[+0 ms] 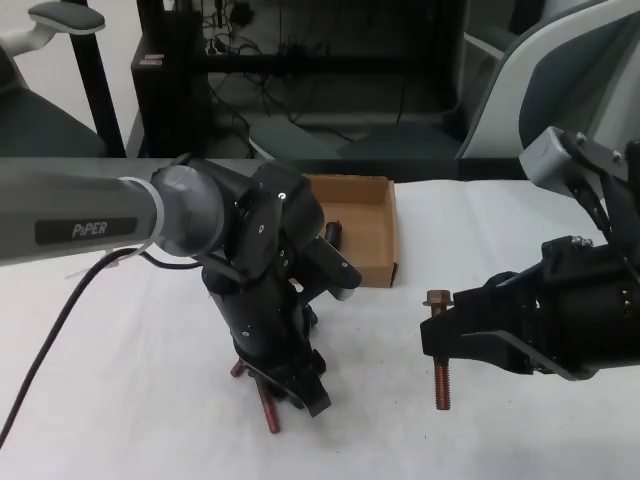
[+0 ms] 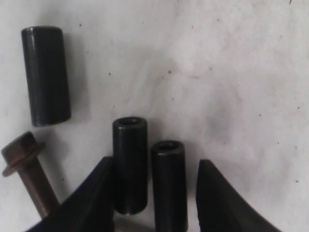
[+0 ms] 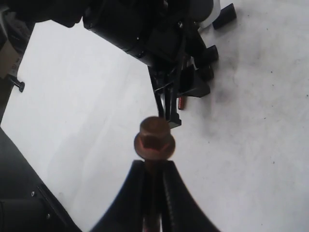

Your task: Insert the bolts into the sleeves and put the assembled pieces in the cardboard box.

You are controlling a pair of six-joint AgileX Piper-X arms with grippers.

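Left jaws, released, stand low over the bench [image 1: 150, 420] with sleeve 1 [image 2: 129, 164] and sleeve 2 [image 2: 169, 188] side by side between them; sleeve 3 [image 2: 46, 75] and a loose bolt [image 2: 24, 169] lie just beside. Right jaws grasp a copper bolt [image 1: 438, 350] by its shank, upright, head up, above the bench, with the cardboard box [image 1: 385, 235] farther back.
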